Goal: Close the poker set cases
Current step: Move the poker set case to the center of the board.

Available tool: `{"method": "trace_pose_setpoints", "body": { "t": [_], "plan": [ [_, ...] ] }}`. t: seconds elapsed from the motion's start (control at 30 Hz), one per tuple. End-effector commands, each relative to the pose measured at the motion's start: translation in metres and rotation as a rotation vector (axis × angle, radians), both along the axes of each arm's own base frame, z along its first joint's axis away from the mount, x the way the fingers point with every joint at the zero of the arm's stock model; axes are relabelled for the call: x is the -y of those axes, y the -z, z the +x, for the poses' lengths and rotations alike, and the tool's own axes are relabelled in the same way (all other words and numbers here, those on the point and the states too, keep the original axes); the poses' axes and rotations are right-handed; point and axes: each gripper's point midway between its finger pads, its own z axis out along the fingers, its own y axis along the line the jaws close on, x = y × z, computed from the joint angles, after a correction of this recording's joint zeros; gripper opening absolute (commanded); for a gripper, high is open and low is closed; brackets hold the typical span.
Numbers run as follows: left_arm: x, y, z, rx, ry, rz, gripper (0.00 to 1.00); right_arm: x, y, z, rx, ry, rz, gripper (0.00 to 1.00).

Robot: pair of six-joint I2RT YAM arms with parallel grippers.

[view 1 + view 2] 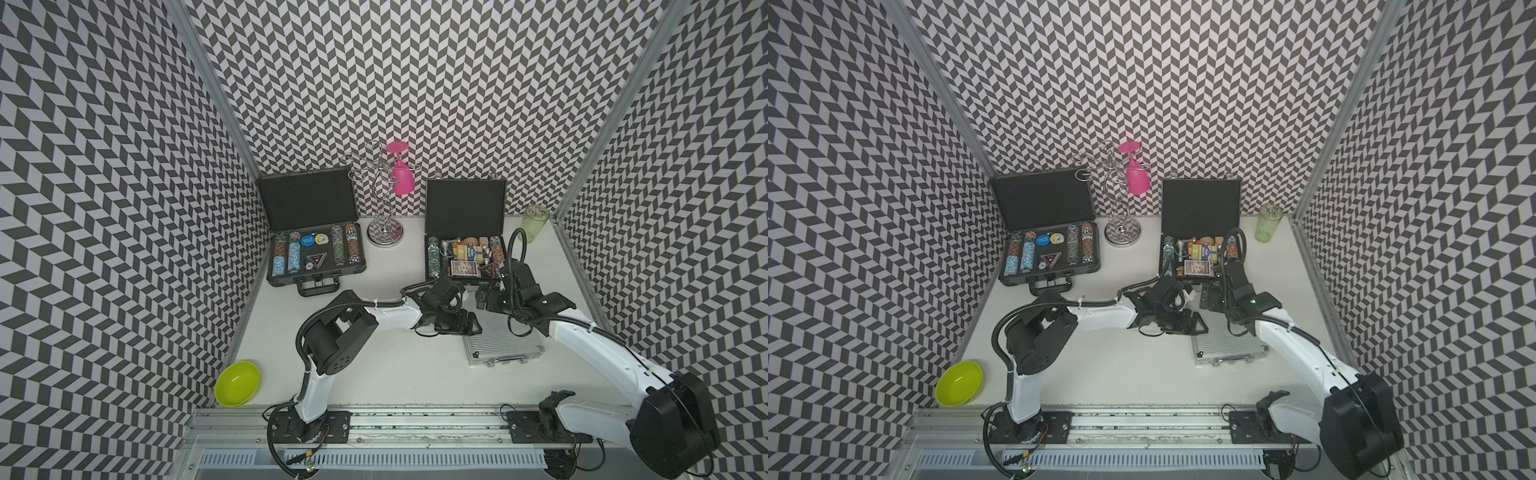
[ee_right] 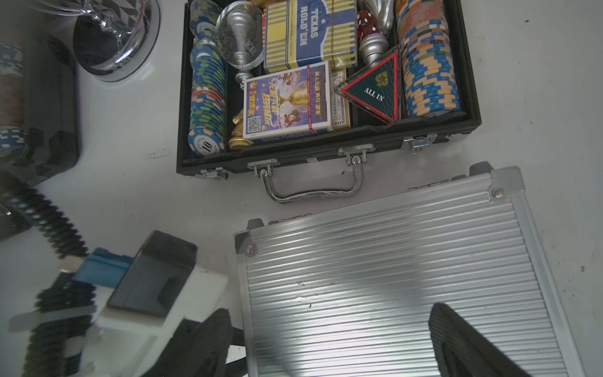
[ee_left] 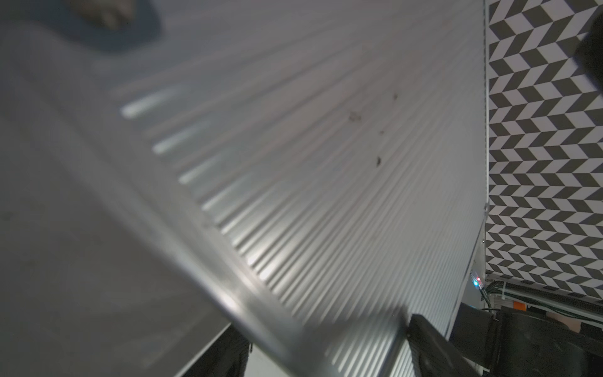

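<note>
Silver case (image 1: pixel 503 345) lies shut on the worktop (image 1: pixel 415 374), left pincer (image 1: pixel 467 326) and right pincer (image 2: pixel 329 339) spread over it, pinching nothing. Beyond it gape the grey case (image 1: pixel 307 199) and the black case (image 1: pixel 465 208), whose piled card boxes (image 2: pixel 287 101) may jam its lid.

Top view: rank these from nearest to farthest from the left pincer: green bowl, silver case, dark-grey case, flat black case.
1. Silver case, right at the left pincer, front right.
2. Flat black case, open, just behind it.
3. Dark-grey case, open, back left.
4. Green bowl, front left corner.
</note>
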Motion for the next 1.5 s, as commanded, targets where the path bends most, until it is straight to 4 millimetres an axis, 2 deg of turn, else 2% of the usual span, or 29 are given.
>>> {"method": "trace_pose_setpoints", "body": {
  "t": [0.0,0.2,0.37,0.47,0.57,0.7,0.8,1.0,1.13,1.27,1.47],
  "plan": [
    [-0.004,-0.026,0.003,0.042,0.012,-0.062,0.79,0.002,-0.004,-0.003,-0.002,-0.018,-0.003,0.94],
    [-0.07,-0.059,0.023,0.134,-0.078,-0.06,0.8,-0.011,0.004,-0.01,-0.048,-0.094,0.022,0.9],
    [-0.136,-0.056,0.032,0.172,-0.196,0.02,0.8,-0.026,0.01,-0.017,-0.066,-0.131,-0.025,0.88],
    [-0.166,-0.058,0.041,0.176,-0.273,0.012,0.8,-0.045,0.021,-0.026,-0.099,-0.168,-0.085,0.89],
    [-0.187,-0.061,0.049,0.188,-0.318,0.019,0.8,-0.058,0.036,-0.035,-0.13,-0.197,-0.158,0.89],
    [-0.202,-0.065,0.054,0.203,-0.346,0.033,0.79,-0.059,0.051,-0.039,-0.152,-0.19,-0.243,0.89],
    [-0.207,-0.068,0.056,0.214,-0.358,0.038,0.79,-0.052,0.062,-0.041,-0.17,-0.172,-0.352,0.89],
    [-0.215,-0.065,0.057,0.218,-0.369,0.056,0.79,-0.018,0.083,-0.05,-0.224,-0.067,-0.564,0.79],
    [-0.22,-0.068,0.06,0.228,-0.376,0.057,0.79,-0.008,0.087,-0.057,-0.222,-0.016,-0.559,0.75],
    [-0.222,-0.071,0.06,0.229,-0.379,0.059,0.79,0.003,0.089,-0.061,-0.209,0.066,-0.545,0.67],
    [-0.223,-0.077,0.056,0.24,-0.364,0.061,0.78,0.029,0.104,-0.068,-0.226,0.19,-0.488,0.65]
  ]
}}
